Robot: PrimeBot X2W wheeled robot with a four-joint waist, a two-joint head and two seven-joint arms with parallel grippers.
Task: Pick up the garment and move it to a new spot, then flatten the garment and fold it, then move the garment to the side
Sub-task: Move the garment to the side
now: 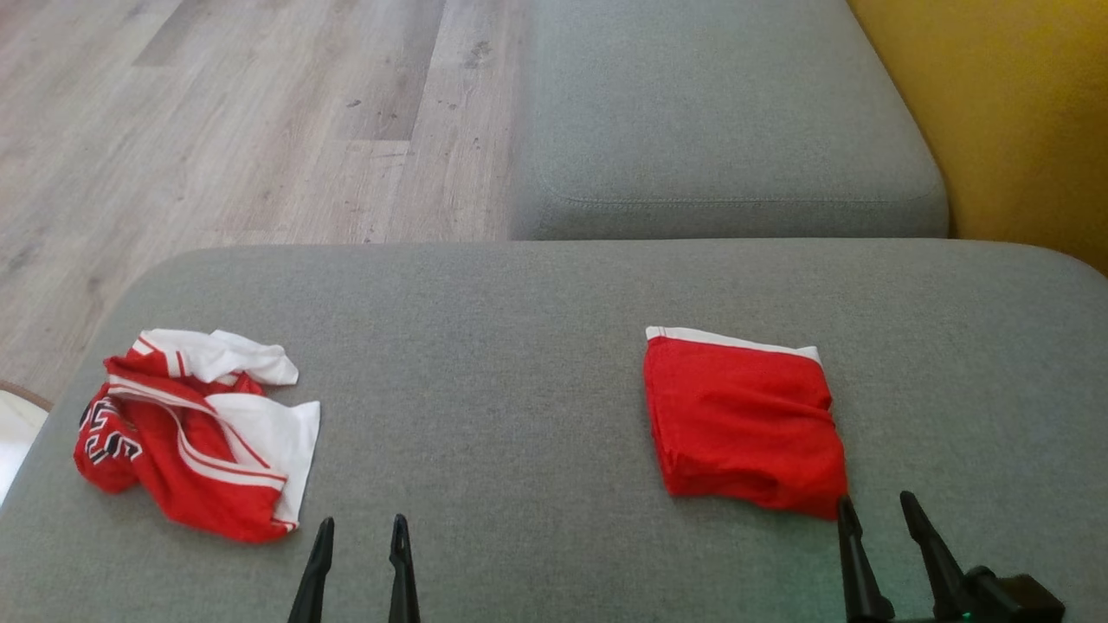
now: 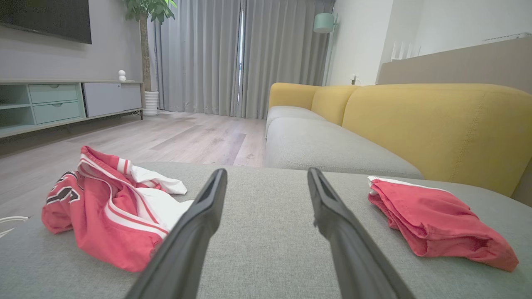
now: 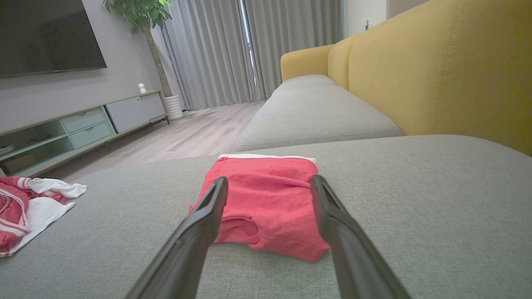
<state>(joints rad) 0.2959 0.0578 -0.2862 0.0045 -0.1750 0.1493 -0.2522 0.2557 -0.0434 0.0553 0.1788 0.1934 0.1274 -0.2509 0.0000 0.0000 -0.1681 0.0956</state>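
Note:
A crumpled red and white garment (image 1: 182, 441) with black lettering lies in a heap at the left of the grey cushion (image 1: 519, 346); it also appears in the left wrist view (image 2: 104, 216) and at the left edge of the right wrist view (image 3: 16, 207). My left gripper (image 1: 362, 521) stands open just right of it, above the cushion, with nothing between its fingers (image 2: 267, 172). A neatly folded red garment (image 1: 744, 424) with a white edge lies at the right (image 2: 436, 220). My right gripper (image 1: 876, 499) is open at its near corner, fingers pointing over it (image 3: 269, 179).
A second grey seat cushion (image 1: 718, 112) lies beyond, with the yellow backrest (image 1: 1021, 112) along the right. Wooden floor (image 1: 216, 112) runs past the cushion's left and far edges. A TV cabinet (image 2: 62, 104) and a potted plant (image 2: 145, 50) stand across the room.

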